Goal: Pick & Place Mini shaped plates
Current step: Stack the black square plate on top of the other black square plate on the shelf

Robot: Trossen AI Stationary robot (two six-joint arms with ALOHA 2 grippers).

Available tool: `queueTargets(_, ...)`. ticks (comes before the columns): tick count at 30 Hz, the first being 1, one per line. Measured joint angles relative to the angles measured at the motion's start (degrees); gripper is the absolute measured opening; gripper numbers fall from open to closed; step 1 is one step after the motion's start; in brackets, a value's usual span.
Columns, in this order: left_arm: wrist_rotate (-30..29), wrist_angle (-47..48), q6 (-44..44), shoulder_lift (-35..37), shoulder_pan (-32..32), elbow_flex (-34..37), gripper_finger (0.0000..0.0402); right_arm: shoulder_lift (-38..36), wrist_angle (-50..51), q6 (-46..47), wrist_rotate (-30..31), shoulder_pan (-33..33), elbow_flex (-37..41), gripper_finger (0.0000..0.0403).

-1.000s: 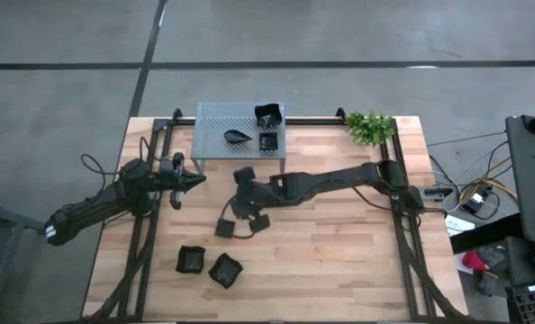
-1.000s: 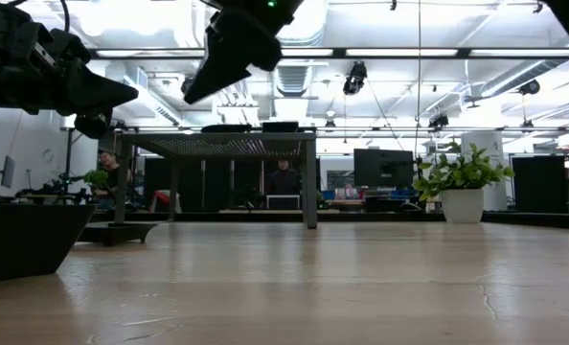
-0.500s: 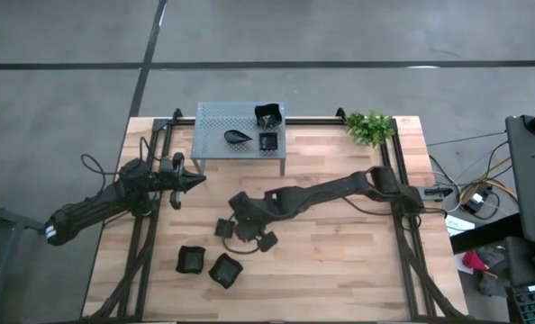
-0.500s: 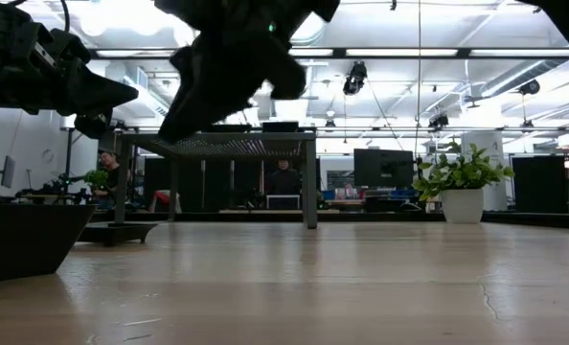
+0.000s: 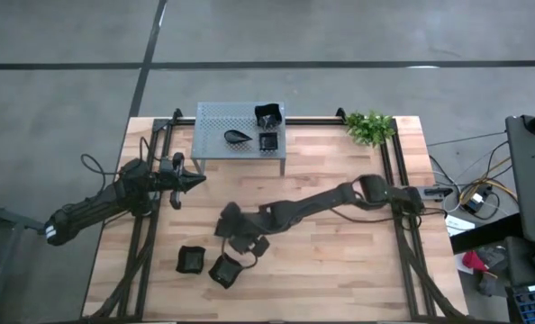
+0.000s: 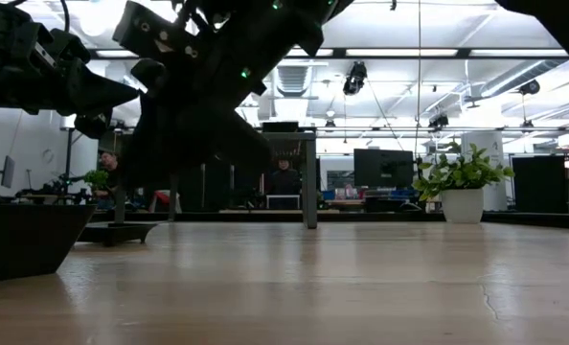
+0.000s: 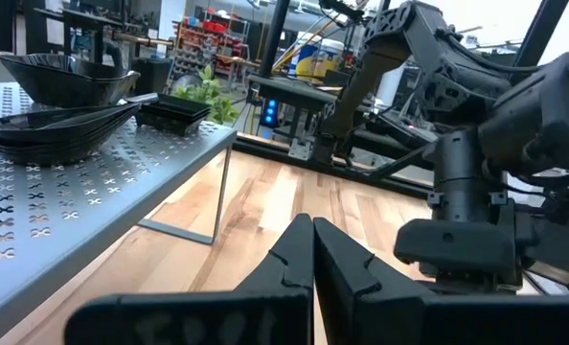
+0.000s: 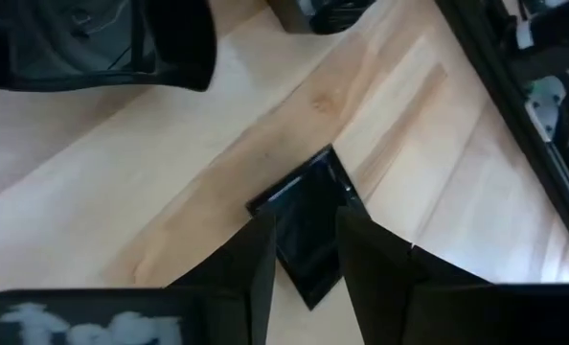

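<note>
In the right wrist view a small black square plate (image 8: 308, 230) lies flat on the wood, and my open right gripper (image 8: 304, 251) stands low over it with one finger on either side; I cannot tell whether they touch. From above, the right gripper (image 5: 234, 236) partly hides that plate. Two wavy-rimmed black plates (image 5: 191, 259) (image 5: 224, 270) rest on the table near it. A teardrop plate (image 5: 238, 137), a small square (image 5: 267, 141) and a wavy plate (image 5: 267, 114) sit on the grey shelf (image 5: 213, 117). My left gripper (image 5: 191, 180) waits shut, left of the shelf.
The green plant (image 5: 369, 127) stands at the far right corner. The shelf's legs (image 7: 222, 196) stand on the far part of the table. Bare wood lies right of the right arm (image 5: 340, 193). A dark wavy plate (image 8: 83, 43) sits close beyond the right fingers.
My right gripper has swung from in front of the shelf toward the near left part of the table and come down low over the small square plates. The left arm has kept still.
</note>
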State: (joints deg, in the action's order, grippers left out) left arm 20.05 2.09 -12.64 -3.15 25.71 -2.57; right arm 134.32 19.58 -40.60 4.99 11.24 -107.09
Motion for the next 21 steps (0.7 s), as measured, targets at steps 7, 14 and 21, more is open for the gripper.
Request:
queueTargets(7,-0.02,0.02,0.0,0.01,0.02,0.0,0.0003,0.15,-2.61,-0.2,-0.47,-0.84,2.54,0.0109)
queueTargets(14,0.0,0.02,-0.01,0.01,0.02,0.01,0.0003,1.52,-6.98,-1.69,-0.47,-0.81,4.9,0.0098)
queueTargets(21,-0.01,0.01,-0.02,-0.16,0.0,0.0,0.0003,2.49,-8.21,-2.05,3.99,-1.0,4.9,0.0085)
